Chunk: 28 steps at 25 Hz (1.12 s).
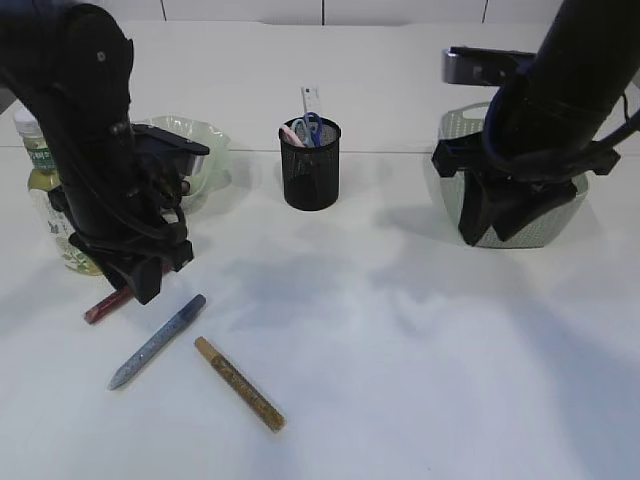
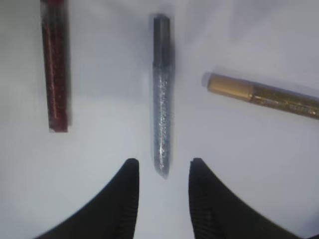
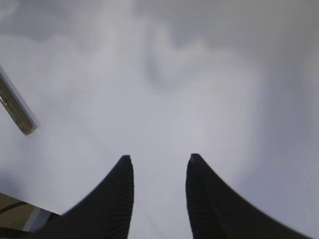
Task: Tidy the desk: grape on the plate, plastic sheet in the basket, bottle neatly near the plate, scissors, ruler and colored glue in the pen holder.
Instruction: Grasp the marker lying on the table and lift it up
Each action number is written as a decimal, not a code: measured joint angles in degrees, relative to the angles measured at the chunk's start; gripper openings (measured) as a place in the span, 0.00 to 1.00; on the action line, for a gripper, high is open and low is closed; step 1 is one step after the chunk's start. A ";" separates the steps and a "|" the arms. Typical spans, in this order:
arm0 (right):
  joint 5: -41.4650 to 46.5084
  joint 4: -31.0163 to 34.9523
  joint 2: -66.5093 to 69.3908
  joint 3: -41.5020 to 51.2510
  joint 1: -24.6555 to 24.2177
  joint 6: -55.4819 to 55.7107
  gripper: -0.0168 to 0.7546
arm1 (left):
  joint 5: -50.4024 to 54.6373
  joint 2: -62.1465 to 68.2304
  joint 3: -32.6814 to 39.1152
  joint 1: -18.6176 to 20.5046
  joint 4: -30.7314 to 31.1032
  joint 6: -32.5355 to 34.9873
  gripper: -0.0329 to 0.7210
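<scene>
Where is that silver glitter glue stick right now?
In the exterior view, the silver glue stick lies on the table at front left, between the red glue stick and the gold one, untouched.

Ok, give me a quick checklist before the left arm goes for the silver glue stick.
1. Left claw open and empty: ok.
2. Silver glue stick lined up between the claw tips: ok.
3. Red glue stick and gold glue stick apart from the silver one: ok.
4. Pen holder upright with room: upright ok, room cannot tell.
5. Right claw open, empty, away from the sticks: ok.
</scene>
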 joint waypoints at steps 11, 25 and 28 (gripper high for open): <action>0.00 0.00 -0.62 1.71 0.00 0.00 0.40 | -3.98 0.16 1.27 0.00 -0.26 0.14 0.37; 0.00 0.00 -0.63 1.71 0.00 0.00 0.40 | -5.69 5.05 1.27 0.00 -3.78 0.14 0.43; 0.00 0.00 -0.63 1.71 0.00 0.00 0.40 | -5.93 5.05 1.27 0.24 -3.58 0.14 0.44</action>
